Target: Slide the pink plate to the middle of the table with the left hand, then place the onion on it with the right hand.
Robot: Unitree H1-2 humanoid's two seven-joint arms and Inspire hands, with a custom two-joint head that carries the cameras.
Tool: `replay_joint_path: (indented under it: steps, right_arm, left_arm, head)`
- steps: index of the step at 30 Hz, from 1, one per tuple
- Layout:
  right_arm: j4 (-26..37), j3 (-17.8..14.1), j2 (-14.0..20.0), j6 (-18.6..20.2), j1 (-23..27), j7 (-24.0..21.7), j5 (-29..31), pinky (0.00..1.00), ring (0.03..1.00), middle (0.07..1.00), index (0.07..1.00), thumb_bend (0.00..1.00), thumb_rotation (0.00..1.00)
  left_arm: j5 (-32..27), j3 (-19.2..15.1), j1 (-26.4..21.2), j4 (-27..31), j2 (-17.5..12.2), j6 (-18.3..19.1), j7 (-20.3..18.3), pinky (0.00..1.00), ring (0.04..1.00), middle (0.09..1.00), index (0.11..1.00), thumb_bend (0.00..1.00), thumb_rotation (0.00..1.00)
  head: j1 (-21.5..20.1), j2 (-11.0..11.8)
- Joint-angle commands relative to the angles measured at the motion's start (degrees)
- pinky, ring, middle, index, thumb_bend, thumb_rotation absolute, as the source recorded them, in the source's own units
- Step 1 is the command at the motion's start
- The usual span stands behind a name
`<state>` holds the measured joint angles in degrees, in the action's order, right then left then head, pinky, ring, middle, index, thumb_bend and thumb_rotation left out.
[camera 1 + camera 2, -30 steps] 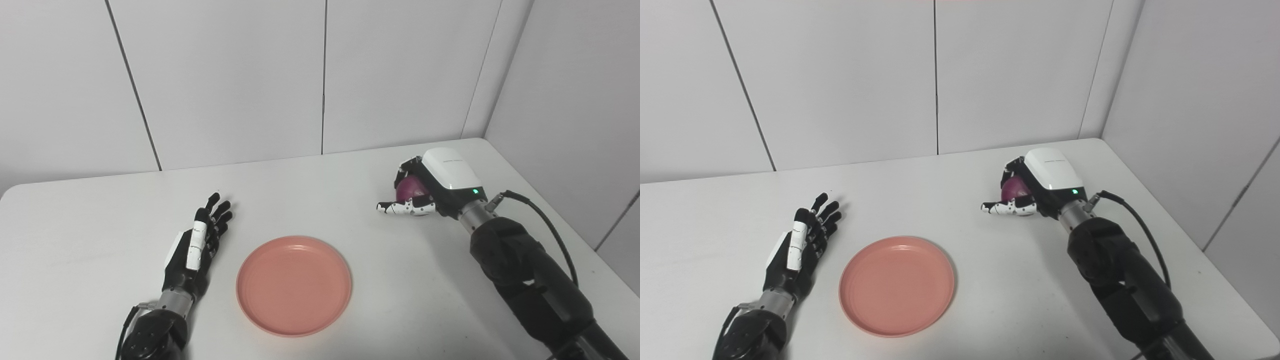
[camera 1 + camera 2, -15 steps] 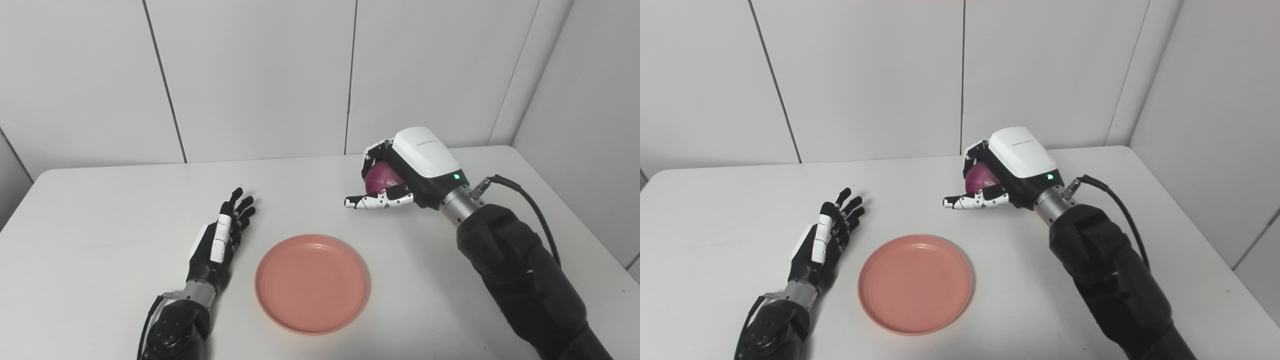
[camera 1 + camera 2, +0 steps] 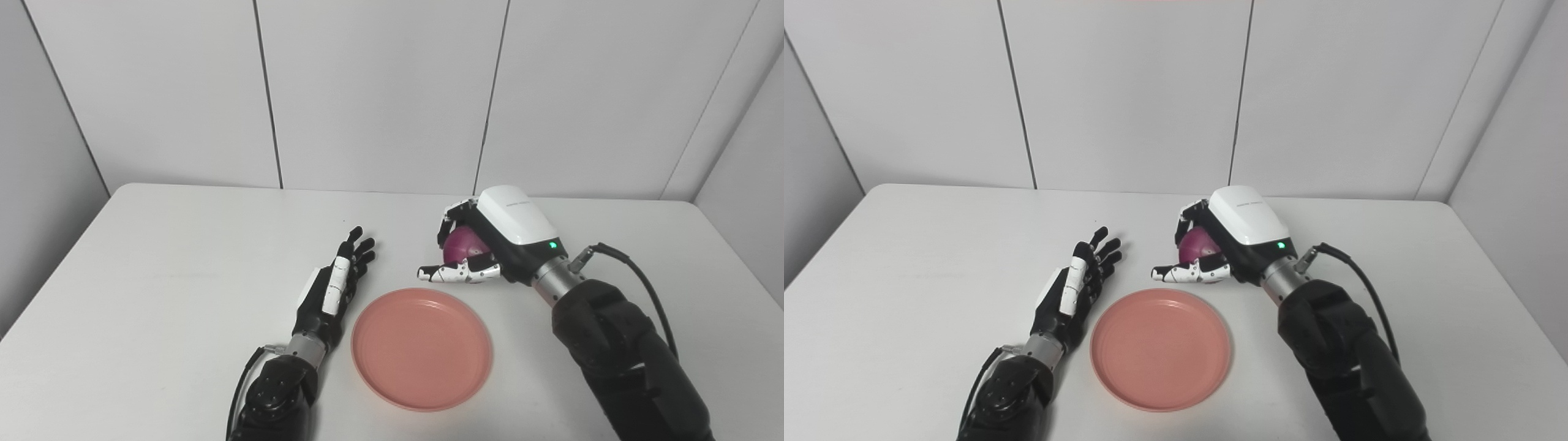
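Pink and round, the shallow plastic plate (image 3: 422,348) lies flat on the white surface (image 3: 153,275), near its front edge and roughly midway between the side edges, so I judge the sliding step done. My left robot hand (image 3: 334,288) rests just beside the plate's left rim, fingers stretched out straight and spread a little, holding nothing; I cannot tell whether its edge touches the rim or stands a hair apart.

My right robot hand (image 3: 474,251) is curled around the round purple-red onion (image 3: 462,245). The fingers wrap over the onion's far side and the thumb lies stretched out beneath it, pointing left. The onion sits in the palm, partly hidden by the thumb and the black side of the hand, and seems to be carried just above the surface rather than resting on it, though the views do not settle that.

What the coming move turns on is this: the plate lies toward me and a little to the left of the onion. The thumb tip hangs just beyond the plate's far rim, not yet over its floor. My right robot hand is the one that has to close this gap; the left one is nearer the plate but has no part in it. As I judge it, the hand needs to draw back toward me until the onion is over the plate's middle, then lower and let go. An onion is round and may roll, so a low release near the centre looks safer than dropping it at the rim
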<state>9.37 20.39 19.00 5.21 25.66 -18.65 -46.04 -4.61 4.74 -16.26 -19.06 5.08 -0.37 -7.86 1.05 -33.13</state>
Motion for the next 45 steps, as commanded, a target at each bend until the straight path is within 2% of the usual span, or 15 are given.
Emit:
replay_joint_path:
  steps: [1, 14, 22, 33, 39, 45]
  right_arm:
    - [0.2, 0.5, -0.7, -2.8, 1.5, 2.3, -1.1, 0.14, 0.204, 0.286, 0.405, 0.46, 0.54]
    - [-3.9, 5.1, -2.1, -3.9, -0.8, 3.7, -3.2, 0.16, 0.228, 0.318, 0.456, 0.44, 0.56]
    - [-5.5, 5.8, -2.1, -5.1, -2.0, 4.3, -3.5, 0.15, 0.219, 0.31, 0.458, 0.44, 0.48]
    - [-6.1, 6.6, -1.6, -6.8, -2.8, 4.0, -4.0, 0.14, 0.202, 0.282, 0.403, 0.45, 0.53]
    - [-4.9, 7.7, -1.9, -6.8, -3.8, 3.5, -5.3, 0.16, 0.231, 0.326, 0.474, 0.45, 0.49]
    - [-5.1, 7.9, -2.0, -7.3, -4.0, 4.0, -6.2, 0.15, 0.221, 0.315, 0.467, 0.46, 0.48]
  left_arm:
    - [0.1, 0.1, 2.5, -1.9, 0.5, 2.1, 0.5, 1.0, 0.945, 0.946, 0.978, 0.79, 1.0]
    - [0.3, 0.1, 2.5, -1.8, 0.4, 1.6, 0.5, 1.0, 0.938, 0.943, 0.968, 0.81, 1.0]
    - [0.6, 0.6, 2.3, -2.3, 0.2, 0.8, 0.2, 1.0, 0.939, 0.947, 0.966, 0.81, 1.0]
    - [1.1, 0.5, 1.8, -3.1, 0.3, 1.2, 0.8, 1.0, 0.938, 0.949, 0.966, 0.82, 1.0]
    - [1.1, 0.3, 1.7, -3.6, 0.1, 0.5, 0.6, 1.0, 0.935, 0.95, 0.969, 0.8, 1.0]
    - [1.0, 0.1, 1.6, -4.2, 0.0, 0.0, 0.4, 1.0, 0.935, 0.952, 0.971, 0.81, 1.0]
  head:
    - [0.3, 0.0]
    - [0.3, -0.5]
    - [0.4, -0.6]
    - [0.5, -0.6]
    - [0.6, -0.7]
    - [0.4, -0.8]
